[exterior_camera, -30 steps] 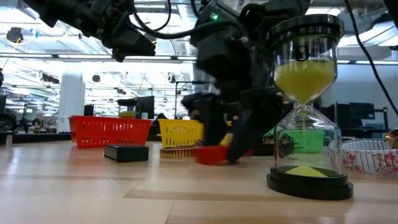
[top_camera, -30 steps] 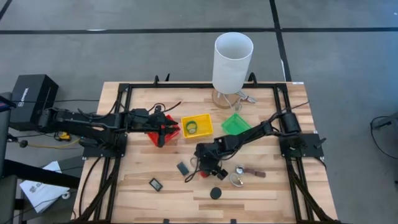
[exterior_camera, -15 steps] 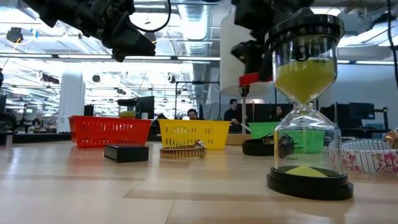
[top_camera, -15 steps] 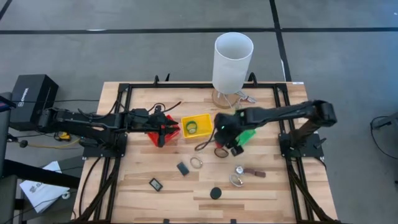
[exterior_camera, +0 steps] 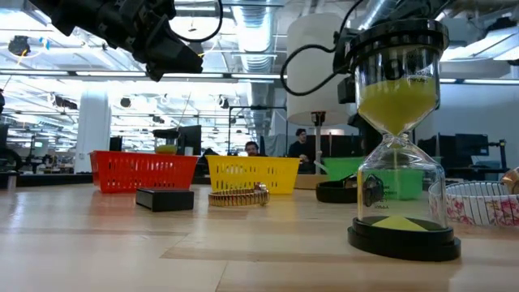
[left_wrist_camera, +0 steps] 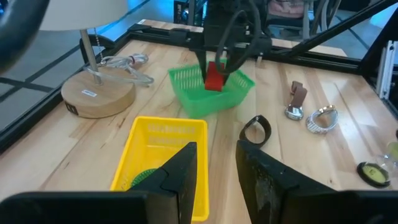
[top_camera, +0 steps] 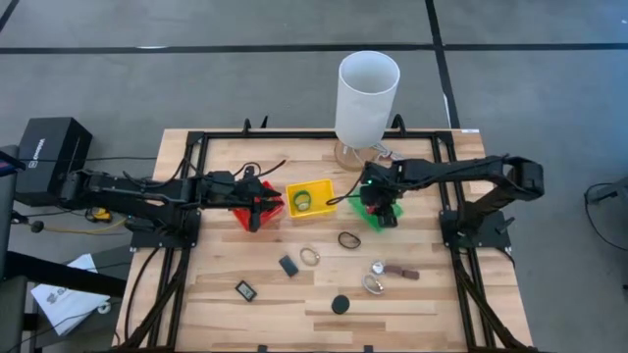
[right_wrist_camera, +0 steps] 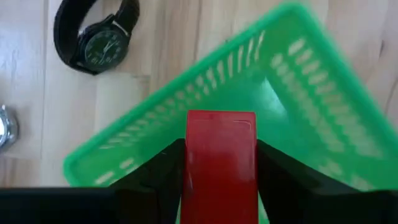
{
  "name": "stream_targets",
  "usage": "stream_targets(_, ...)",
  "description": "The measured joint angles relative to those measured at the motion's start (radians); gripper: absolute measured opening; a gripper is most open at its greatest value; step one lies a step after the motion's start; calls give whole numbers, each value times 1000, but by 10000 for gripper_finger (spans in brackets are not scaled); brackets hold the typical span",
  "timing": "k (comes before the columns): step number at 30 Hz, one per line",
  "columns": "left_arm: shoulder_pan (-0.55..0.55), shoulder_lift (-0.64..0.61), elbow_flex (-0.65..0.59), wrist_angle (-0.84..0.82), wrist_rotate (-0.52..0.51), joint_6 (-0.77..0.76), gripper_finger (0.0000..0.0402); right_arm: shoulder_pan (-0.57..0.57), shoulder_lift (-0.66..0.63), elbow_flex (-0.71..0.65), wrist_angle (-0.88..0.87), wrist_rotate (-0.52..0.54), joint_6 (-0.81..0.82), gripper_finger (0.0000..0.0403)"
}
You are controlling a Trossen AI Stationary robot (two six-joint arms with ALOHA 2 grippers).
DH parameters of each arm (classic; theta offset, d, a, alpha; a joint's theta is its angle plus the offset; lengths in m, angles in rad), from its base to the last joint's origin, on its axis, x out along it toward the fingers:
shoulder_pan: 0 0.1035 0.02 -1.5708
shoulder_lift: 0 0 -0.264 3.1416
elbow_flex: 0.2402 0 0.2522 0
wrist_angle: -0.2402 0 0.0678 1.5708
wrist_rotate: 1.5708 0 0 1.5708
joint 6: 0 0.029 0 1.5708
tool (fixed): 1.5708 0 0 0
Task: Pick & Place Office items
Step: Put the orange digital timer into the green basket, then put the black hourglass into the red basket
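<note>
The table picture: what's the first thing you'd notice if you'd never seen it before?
Probably the tall white cylinder standing at the table's far edge. Next, the right gripper holding a red block just above the green basket. The left gripper sits over the red basket, beside the yellow basket.

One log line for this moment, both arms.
right gripper: shut on red block, held over green basket | left gripper: open, waiting above red basket | block not yet released
</note>
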Motion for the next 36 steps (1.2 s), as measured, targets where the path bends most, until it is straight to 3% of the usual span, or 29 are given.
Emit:
stream_targets(4, 0, 0, 0, 0, 0, -38, 108, 3, 3, 0, 54, 41, -1, 204)
stream_targets(10, 0, 0, 0, 0, 0, -37, 108, 2, 4, 0, 66, 83, -13, 216)
stream_targets(16, 0, 0, 0, 1, -1, -37, 108, 28, -4, 36, 59, 93, -2, 208)
stream_targets(29, 0, 0, 0, 2, -5, -36, 108, 119, -5, 306, -149, 92, -23, 172)
stream_targets(32, -5, 0, 0, 2, -5, -66, 108, 119, -30, 290, -187, 89, 54, 169)
stream_targets(36, -36, 0, 0, 3, -5, -91, 108, 130, -109, 158, -69, 59, 90, 169)
